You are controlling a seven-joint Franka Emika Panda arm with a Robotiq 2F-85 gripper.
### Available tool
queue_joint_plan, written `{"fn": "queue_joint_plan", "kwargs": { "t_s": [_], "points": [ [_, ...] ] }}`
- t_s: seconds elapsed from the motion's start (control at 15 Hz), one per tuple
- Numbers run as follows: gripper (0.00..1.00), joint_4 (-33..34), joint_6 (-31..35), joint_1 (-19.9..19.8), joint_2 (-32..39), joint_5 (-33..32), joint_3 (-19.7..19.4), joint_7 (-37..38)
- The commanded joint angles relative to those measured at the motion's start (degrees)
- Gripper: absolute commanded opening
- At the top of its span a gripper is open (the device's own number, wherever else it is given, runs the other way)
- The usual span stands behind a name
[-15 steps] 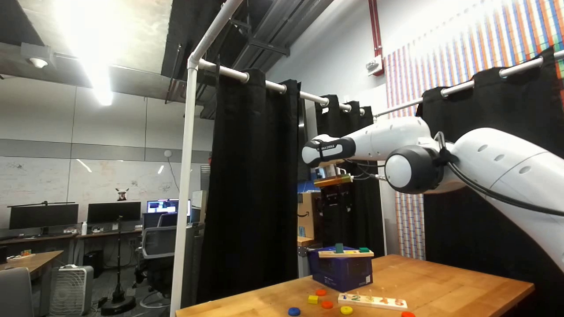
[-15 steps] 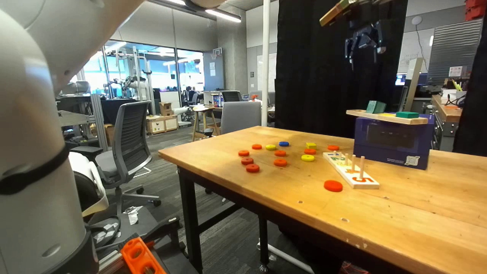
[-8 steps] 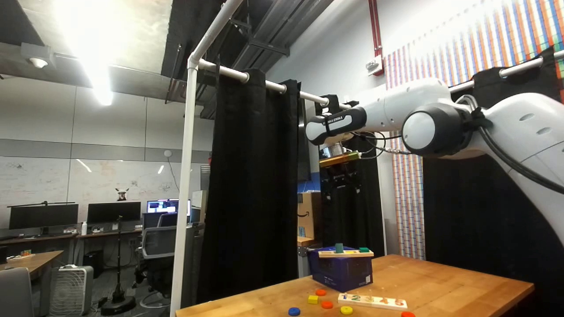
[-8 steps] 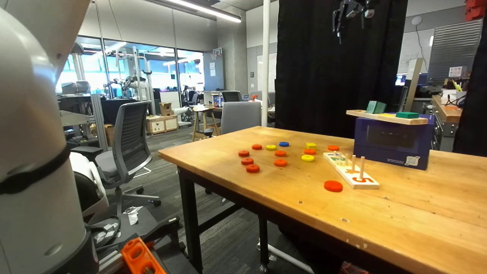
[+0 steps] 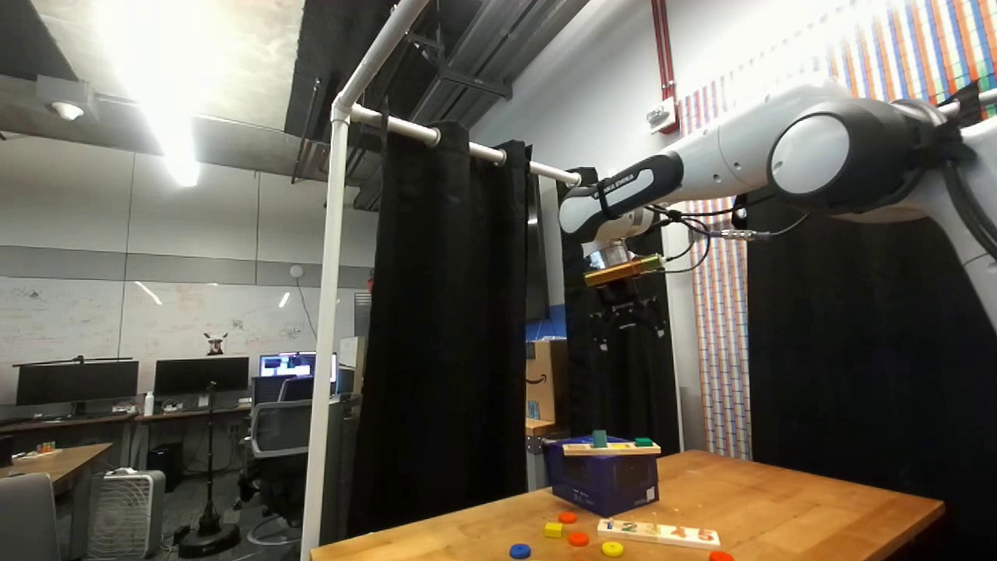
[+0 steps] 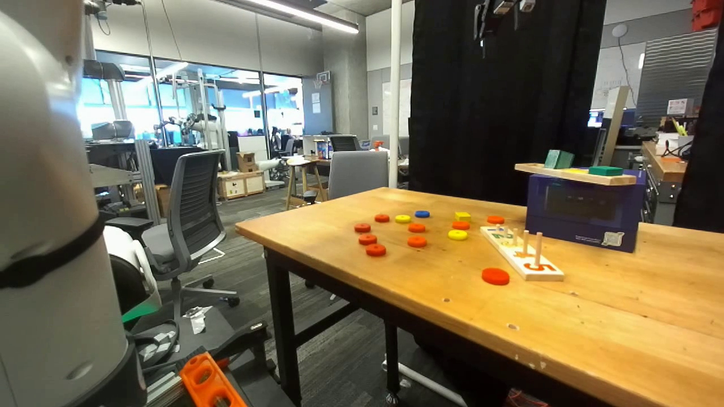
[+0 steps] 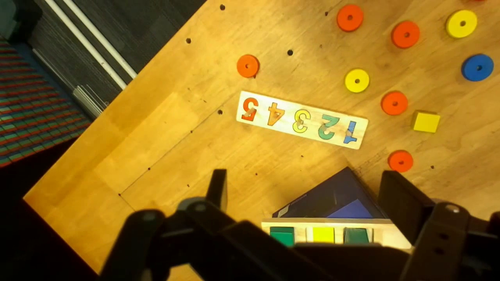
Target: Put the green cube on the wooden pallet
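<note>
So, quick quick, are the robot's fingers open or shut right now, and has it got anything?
Gripper: open, its fingers spread wide apart, holding nothing.

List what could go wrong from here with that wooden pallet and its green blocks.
One end of the wooden pallet overhangs the purple box, so a push there might tip it. A tall green block and a low green block both sit on it; the open gripper might take the wrong one.
</note>
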Motion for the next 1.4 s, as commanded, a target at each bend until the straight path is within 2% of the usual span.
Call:
{"fn": "queue_joint_plan", "kwargs": {
  "t_s": [0.0, 0.33, 0.8, 1.13, 1.33],
  "points": [
    [1.00, -14.31, 9.28, -0.25, -9.21, -0.17, -0.18, 2.37],
    [1.00, -29.37, 19.78, -1.55, -16.82, -2.01, 0.40, 4.30],
    [1.00, -51.61, 23.97, -3.31, -31.72, -1.86, 1.92, 5.80],
    [1.00, -67.88, 30.85, -3.24, -46.46, -1.37, 3.20, -2.84],
    [1.00, -73.01, 29.74, -2.89, -53.17, -0.94, 3.49, -11.61]
  ]
}}
